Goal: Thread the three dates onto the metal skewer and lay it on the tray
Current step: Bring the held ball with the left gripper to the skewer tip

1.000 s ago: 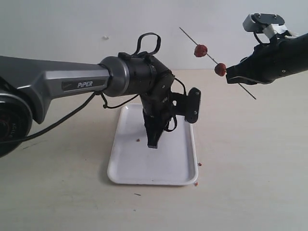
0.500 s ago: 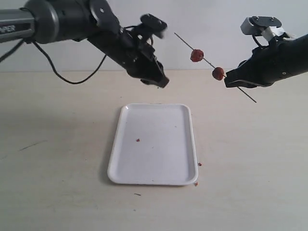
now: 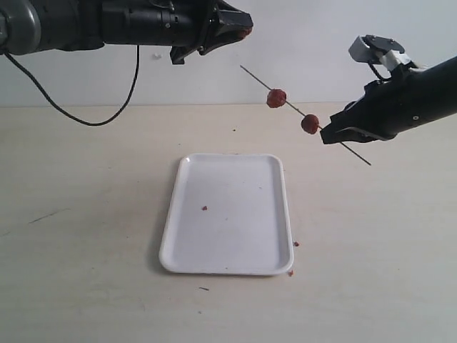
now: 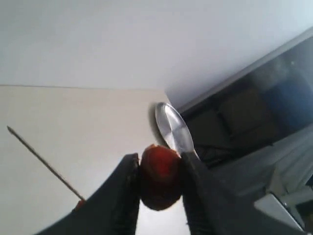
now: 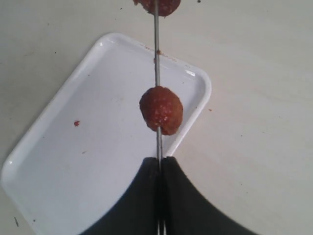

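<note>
Your left gripper [image 3: 241, 28] pinches one date [image 4: 159, 176], held high. Your right gripper [image 3: 330, 134] is clamped on the metal skewer [image 3: 291, 108] (two dates [image 3: 277, 98] threaded) above the desk [image 3: 86, 214], beside the tray [image 3: 178, 250].

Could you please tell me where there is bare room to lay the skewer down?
The tray is nearly bare: one crumb in its left half. The table lies open either side of it, apart from crumbs at the tray's near right corner. Up in the air it is crowded: the skewer, the left gripper, the right gripper.
</note>
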`<state>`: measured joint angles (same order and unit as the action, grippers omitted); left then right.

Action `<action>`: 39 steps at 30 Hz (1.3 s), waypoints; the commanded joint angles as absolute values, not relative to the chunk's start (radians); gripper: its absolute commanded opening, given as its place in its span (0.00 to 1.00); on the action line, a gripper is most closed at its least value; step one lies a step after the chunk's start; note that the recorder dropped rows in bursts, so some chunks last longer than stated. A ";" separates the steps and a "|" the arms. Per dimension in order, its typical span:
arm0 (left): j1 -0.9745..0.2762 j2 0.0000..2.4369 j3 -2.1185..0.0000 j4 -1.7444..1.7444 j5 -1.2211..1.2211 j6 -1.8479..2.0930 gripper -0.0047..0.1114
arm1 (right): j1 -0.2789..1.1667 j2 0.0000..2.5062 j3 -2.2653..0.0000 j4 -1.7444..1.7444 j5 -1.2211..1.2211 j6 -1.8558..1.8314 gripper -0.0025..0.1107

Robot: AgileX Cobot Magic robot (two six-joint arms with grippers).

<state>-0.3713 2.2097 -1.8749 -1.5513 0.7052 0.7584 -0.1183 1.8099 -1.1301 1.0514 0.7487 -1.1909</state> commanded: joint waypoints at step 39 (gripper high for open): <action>-0.349 2.227 -1.873 -1.628 0.555 0.724 0.29 | -0.124 1.596 -1.031 1.055 0.786 -1.253 0.02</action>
